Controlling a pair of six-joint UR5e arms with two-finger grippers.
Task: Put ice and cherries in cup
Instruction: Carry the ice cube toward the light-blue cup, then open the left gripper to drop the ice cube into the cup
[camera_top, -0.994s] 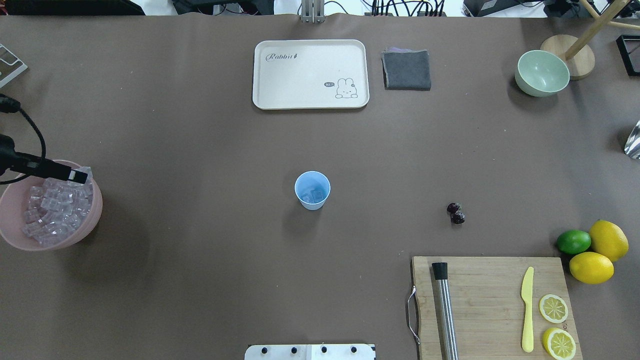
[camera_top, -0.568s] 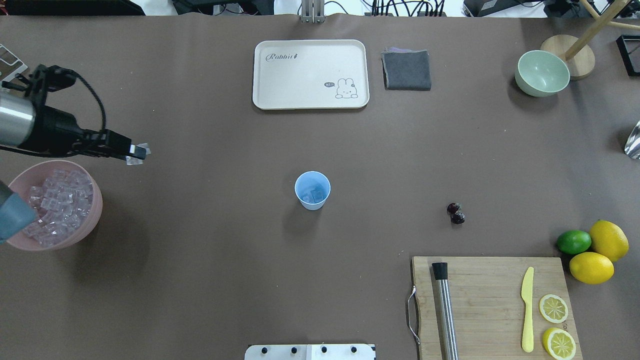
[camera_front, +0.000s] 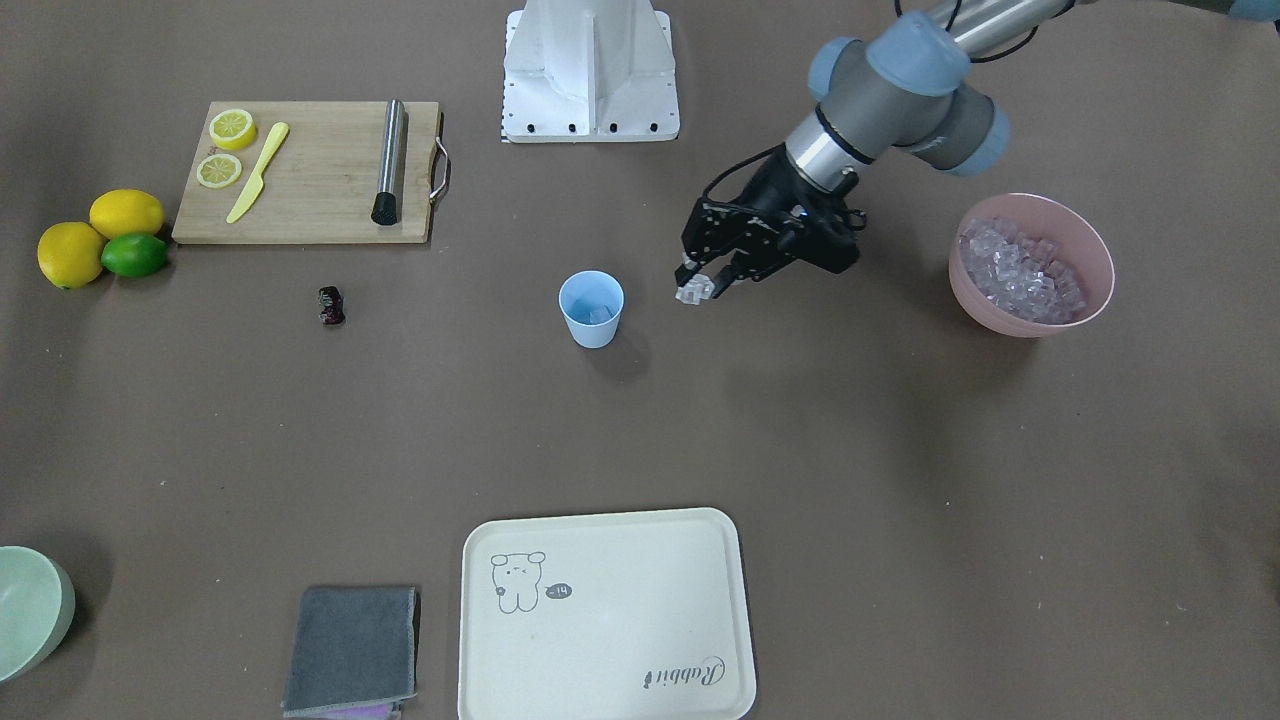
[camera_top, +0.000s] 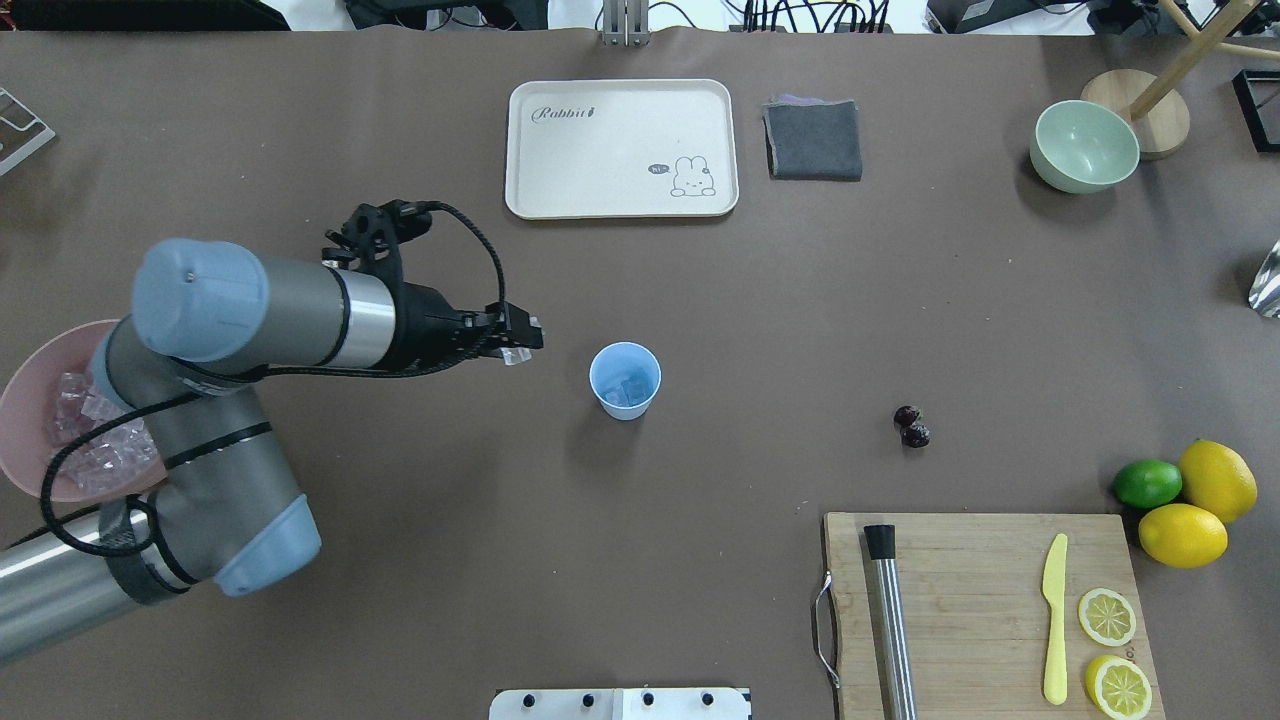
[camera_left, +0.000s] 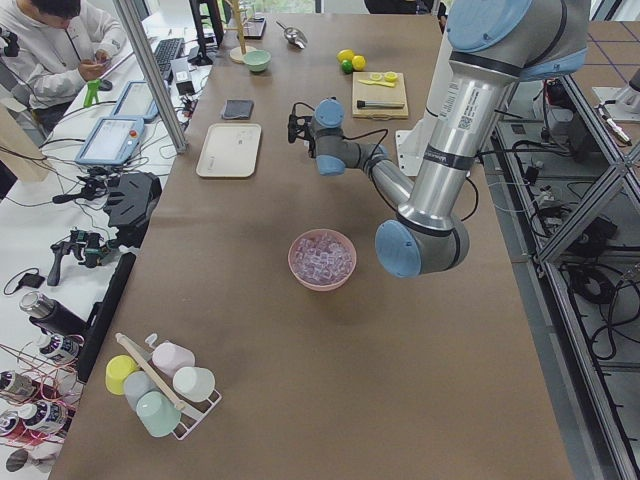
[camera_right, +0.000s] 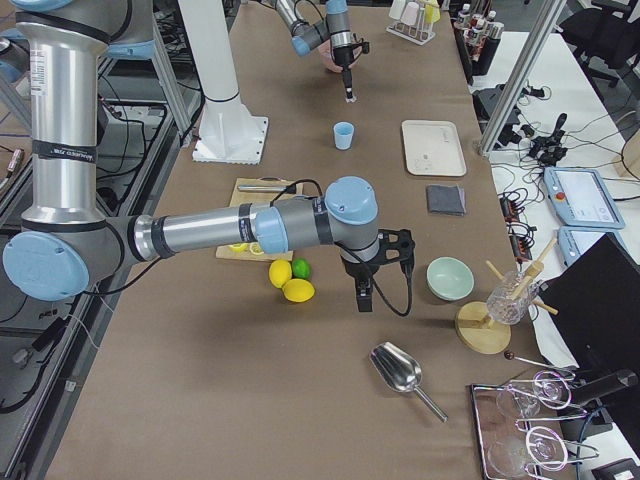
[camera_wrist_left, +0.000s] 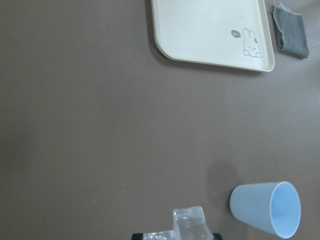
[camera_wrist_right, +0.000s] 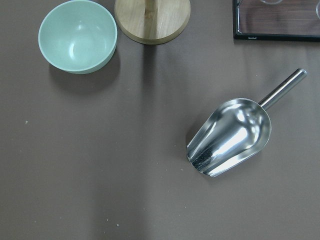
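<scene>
The light-blue cup (camera_top: 625, 380) (camera_front: 591, 308) stands upright at mid-table with some ice inside. My left gripper (camera_top: 522, 345) (camera_front: 700, 283) hovers just short of it on the bowl side, shut on two clear ice cubes (camera_front: 693, 291) (camera_wrist_left: 190, 225). In the left wrist view the cup (camera_wrist_left: 267, 207) lies to the right of the cubes. More ice (camera_front: 1020, 268) fills the pink bowl (camera_front: 1000, 312) behind the arm. The dark cherries (camera_top: 911, 427) (camera_front: 331, 305) lie on the table on the cup's other side. My right gripper (camera_right: 365, 298) shows only in the exterior right view, near the lemons; it is open and empty.
A cream tray (camera_top: 620, 150) and grey cloth (camera_top: 814, 140) lie at the far side. A cutting board (camera_top: 980, 600) carries a muddler, yellow knife and lemon slices. Lemons and a lime (camera_top: 1147, 483) sit beside it. A green bowl (camera_top: 1084, 146) and metal scoop (camera_wrist_right: 230, 137) lie far right.
My left arm has swung from the pink bowl rightward across the table to just beside the cup, carrying the ice cubes. Nothing else has moved.
</scene>
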